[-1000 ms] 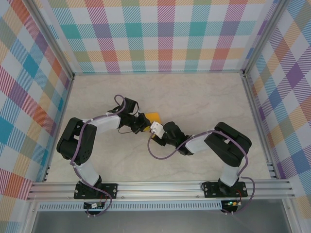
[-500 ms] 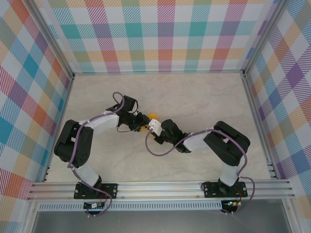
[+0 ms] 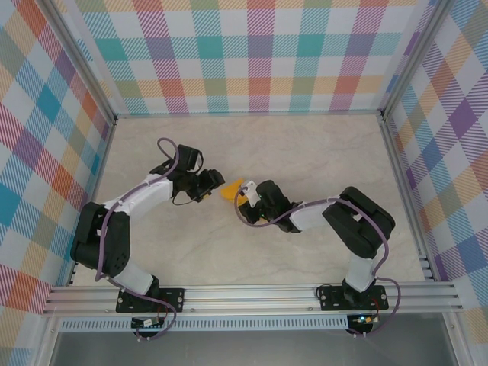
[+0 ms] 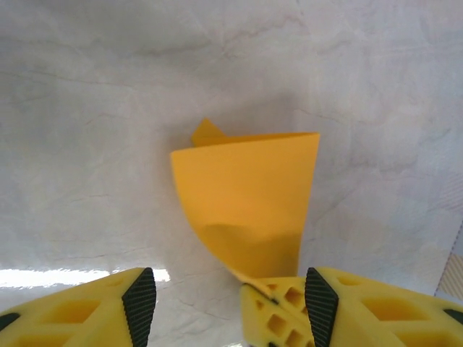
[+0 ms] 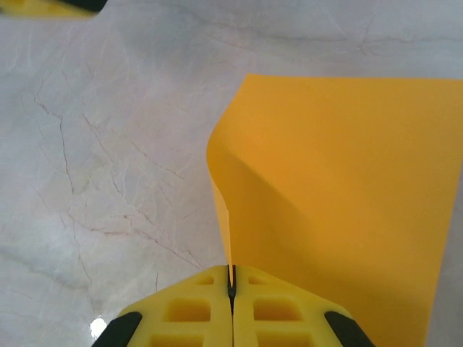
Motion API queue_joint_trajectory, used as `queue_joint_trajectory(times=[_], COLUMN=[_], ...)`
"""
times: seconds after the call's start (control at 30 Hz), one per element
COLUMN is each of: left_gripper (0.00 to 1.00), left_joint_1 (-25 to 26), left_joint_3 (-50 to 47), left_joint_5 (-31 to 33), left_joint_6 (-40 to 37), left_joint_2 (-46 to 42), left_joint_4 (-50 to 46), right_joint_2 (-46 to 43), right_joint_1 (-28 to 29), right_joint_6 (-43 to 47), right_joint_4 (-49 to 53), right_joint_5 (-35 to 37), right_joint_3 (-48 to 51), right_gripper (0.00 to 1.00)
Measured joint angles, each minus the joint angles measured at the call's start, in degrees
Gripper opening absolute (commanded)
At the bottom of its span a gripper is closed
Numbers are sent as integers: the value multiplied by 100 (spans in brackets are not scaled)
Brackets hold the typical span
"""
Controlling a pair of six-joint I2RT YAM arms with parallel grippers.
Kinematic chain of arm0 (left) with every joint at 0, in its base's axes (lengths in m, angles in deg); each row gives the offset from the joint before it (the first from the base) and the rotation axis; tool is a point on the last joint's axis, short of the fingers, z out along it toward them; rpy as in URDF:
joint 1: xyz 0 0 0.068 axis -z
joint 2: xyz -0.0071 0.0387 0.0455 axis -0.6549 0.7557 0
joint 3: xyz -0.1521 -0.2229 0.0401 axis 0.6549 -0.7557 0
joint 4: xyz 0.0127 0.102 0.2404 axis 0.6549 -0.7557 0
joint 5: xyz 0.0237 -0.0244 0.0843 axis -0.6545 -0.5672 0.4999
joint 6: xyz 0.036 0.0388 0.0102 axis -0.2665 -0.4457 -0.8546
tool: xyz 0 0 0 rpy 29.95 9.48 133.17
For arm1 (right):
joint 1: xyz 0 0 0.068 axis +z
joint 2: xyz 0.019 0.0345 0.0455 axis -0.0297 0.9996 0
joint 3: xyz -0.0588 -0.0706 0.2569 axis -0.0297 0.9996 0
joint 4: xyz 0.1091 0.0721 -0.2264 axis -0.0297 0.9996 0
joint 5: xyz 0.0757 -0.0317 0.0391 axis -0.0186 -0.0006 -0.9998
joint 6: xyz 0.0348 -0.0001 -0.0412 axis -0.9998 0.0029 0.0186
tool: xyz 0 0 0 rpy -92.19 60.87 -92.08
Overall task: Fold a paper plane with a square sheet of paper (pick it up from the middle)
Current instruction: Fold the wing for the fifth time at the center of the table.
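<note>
The square sheet of paper is orange-yellow and lifted off the marble table near its middle, curled and doubled over. In the left wrist view the sheet rises as a bent flap with a small corner poking out behind. My right gripper is shut on the sheet's lower edge; in its own view the gripper pinches a thin edge of the paper. My left gripper stands open just left of the sheet, touching nothing. Its open jaws frame the right gripper's fingers.
The pale marble tabletop is ringed by aluminium rails and plaid walls. Both arm bases sit on the near rail. A tip of the left gripper's fingers shows at the top left of the right wrist view.
My left gripper has opened, let go of the sheet and drawn back to the left. My right gripper has shut on the sheet's edge and stayed in place.
</note>
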Motion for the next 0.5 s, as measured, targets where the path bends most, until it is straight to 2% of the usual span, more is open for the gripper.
queue_joint_trajectory(times=[0.27, 0.5], left_gripper=[75, 79], left_joint_1=[0, 24], left_joint_3=[-332, -490], left_joint_5=[-4, -157], left_joint_6=[-39, -26], left_joint_2=[-258, -280], left_joint_4=[170, 610], right_joint_2=[15, 195], right_joint_1=[-640, -953], right_joint_6=[-1130, -1864], right_joint_4=[133, 238], right_joint_5=[-881, -1519], right_joint_3=[-153, -330], right_gripper=[3, 3])
